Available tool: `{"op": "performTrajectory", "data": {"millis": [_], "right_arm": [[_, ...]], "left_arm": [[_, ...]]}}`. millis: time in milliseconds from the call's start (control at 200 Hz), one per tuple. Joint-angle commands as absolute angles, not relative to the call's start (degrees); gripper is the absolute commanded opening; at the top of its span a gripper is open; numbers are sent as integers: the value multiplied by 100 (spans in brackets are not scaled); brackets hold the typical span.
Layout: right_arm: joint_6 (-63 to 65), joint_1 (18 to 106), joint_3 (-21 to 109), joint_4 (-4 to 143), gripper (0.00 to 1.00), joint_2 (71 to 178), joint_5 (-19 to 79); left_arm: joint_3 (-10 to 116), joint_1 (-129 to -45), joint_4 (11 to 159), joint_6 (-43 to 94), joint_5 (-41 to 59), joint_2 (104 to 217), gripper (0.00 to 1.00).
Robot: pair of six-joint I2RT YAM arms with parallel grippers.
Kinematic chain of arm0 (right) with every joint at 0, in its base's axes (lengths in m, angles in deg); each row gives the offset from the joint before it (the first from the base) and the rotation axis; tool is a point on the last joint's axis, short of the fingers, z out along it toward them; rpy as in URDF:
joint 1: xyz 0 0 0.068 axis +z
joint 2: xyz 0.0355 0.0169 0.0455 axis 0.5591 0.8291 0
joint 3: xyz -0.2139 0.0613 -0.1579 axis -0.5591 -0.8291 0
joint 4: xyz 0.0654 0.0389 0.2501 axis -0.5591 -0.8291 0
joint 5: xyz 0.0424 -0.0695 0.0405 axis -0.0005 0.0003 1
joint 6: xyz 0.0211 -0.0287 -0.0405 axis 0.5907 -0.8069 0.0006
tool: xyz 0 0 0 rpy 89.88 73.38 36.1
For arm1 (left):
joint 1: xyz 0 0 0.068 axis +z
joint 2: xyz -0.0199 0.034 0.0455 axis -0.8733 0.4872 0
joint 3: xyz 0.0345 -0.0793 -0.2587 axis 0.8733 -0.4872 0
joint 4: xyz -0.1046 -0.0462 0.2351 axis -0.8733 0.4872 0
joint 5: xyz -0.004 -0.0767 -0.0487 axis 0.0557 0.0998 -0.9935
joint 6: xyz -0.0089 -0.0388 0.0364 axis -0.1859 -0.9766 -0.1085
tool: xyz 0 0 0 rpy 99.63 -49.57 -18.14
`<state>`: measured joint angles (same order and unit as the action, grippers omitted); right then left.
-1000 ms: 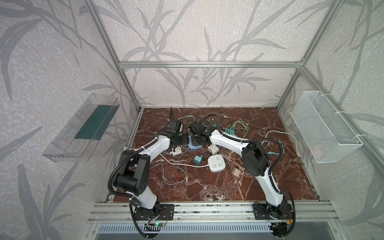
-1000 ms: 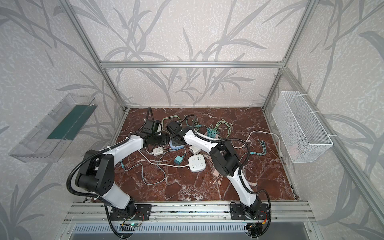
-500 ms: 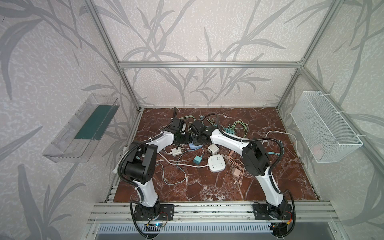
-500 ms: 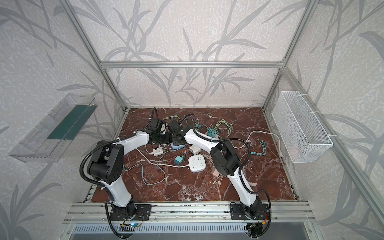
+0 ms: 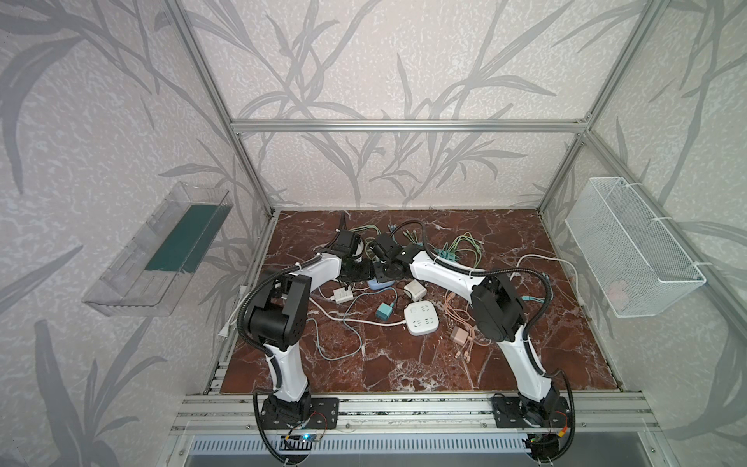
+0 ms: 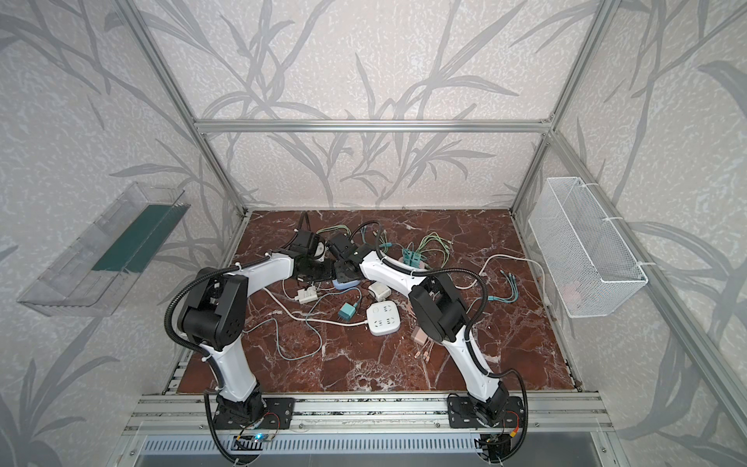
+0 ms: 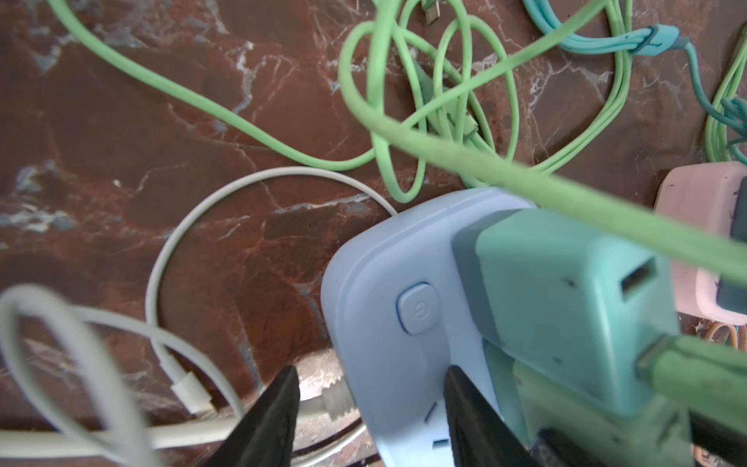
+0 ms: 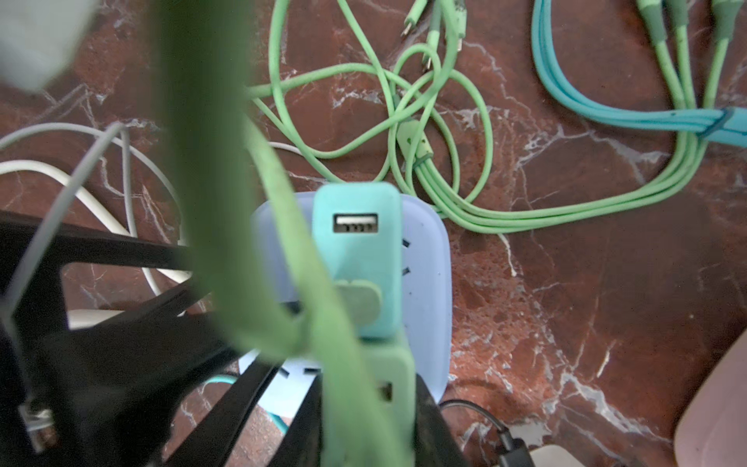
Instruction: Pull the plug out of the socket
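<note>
The pale blue socket [image 7: 388, 283] lies on the marble among cables, seen in both top views [image 5: 380, 284] [image 6: 345, 284]. Two plugs stand in it: a teal plug [image 8: 359, 250] with a USB port and a light green plug [image 8: 388, 388] with a green cable. My right gripper [image 8: 368, 428] is shut on the light green plug, one finger on each side. My left gripper [image 7: 370, 376] is open astride the socket's end. One of its fingers [image 7: 271, 416] stands off the edge over the floor; the opposite one is over the top face beside the plugs.
A white power strip [image 5: 421, 319], a teal adapter [image 5: 383, 312], a white cube adapter [image 5: 415, 289] and a pink adapter [image 5: 458, 334] lie nearer the front. Green cables [image 5: 461, 246] tangle behind. A wire basket [image 5: 630, 246] hangs on the right wall, a clear bin [image 5: 161, 250] on the left wall.
My left arm has swung in toward the socket, its elbow lowering, and its jaws have narrowed. The right gripper has stayed shut on the green plug.
</note>
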<state>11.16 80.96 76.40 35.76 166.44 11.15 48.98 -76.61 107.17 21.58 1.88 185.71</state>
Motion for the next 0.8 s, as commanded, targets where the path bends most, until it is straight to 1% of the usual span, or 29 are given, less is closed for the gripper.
{"op": "performTrajectory", "data": {"millis": [0,265,520,795], "right_arm": [[1100,8081,7607,3846,26,16469,1206],[1110,8167,7800,3577,23,16592,993],[1003,8269,8307,3233,23,16798,842],[906,8267,8291,3272,22,16680,744]], "left_arm": [[4981,-7705,11159,2214,344,18775,57],[5007,-7780,11344,2101,549,18864,56],[5112,-7851,11543,2078,748,18996,55],[5122,-7868,11709,2113,934,19043,55]]}}
